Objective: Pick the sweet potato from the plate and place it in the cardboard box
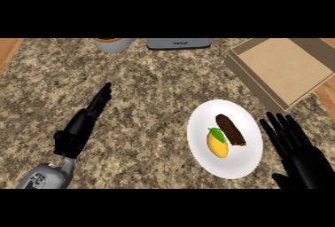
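Right robot hand [302, 153] sits lower right of frame, fingers straight and spread, holding nothing, just beside the right rim of the plate [204, 156]. Left robot hand [88, 119] is left of centre, fingers straight and together, also empty, resting well apart from everything.

Sweet potato [230, 129] (the dark elongated piece) lies on the plate, upper-right part, running diagonally. Its lower-left side is touching or nearly touching a yellow mango [218, 144] with a green leaf; can't tell which.

Cardboard box [282, 68] is upper right of frame, open, tilted relative to the counter [150, 84] edge, near the plate's upper right.

Step in hand looks like the reach, grasp not yet made. My call: come in from the right side, over the rim, fingers across the potato's short axis near its middle. Keep the thumb out of the mango side so the mango doesn't get dragged. Lift straight up before moving toward the box.
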Tool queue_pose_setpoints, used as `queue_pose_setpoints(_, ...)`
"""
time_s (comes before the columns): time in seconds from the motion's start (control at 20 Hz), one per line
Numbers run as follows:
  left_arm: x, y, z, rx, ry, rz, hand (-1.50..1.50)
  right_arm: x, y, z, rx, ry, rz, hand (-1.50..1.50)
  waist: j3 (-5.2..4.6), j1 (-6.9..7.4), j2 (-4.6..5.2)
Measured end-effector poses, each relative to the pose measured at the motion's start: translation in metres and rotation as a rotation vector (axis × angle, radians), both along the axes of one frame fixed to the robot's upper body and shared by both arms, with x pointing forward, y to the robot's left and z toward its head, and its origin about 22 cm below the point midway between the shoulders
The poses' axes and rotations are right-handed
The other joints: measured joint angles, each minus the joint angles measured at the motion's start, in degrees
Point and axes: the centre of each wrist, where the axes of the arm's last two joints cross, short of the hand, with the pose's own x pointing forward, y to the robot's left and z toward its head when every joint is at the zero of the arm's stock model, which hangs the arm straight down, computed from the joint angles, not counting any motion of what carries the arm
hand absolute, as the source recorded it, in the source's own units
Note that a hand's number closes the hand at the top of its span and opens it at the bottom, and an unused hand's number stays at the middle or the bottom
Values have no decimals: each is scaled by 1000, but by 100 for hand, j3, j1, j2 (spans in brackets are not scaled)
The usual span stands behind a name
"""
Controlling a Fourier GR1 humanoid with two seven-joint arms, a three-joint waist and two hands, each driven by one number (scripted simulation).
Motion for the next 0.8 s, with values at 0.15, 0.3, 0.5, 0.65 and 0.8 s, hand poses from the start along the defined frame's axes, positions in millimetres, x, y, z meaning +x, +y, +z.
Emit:
queue_pose_setpoints(0.15,5,-1,8,3,-2,-16,0,-22,29,8,-38,77,-45,-150,1,71,16)
queue_pose_setpoints(0.3,10,-5,14,0,-2,-40,0,-39,59,18,-55,157,-95,-150,6,164,41)
queue_pose_setpoints(0.5,12,-17,14,2,-8,-62,0,-46,94,31,-59,228,-157,-150,17,269,69)
queue_pose_setpoints(0.65,14,-16,14,-1,-2,-68,0,-38,114,35,-42,251,-195,-150,24,313,81)
queue_pose_setpoints(0.8,15,-19,10,-4,-6,-71,0,-31,126,30,-27,261,-207,-150,28,328,85)
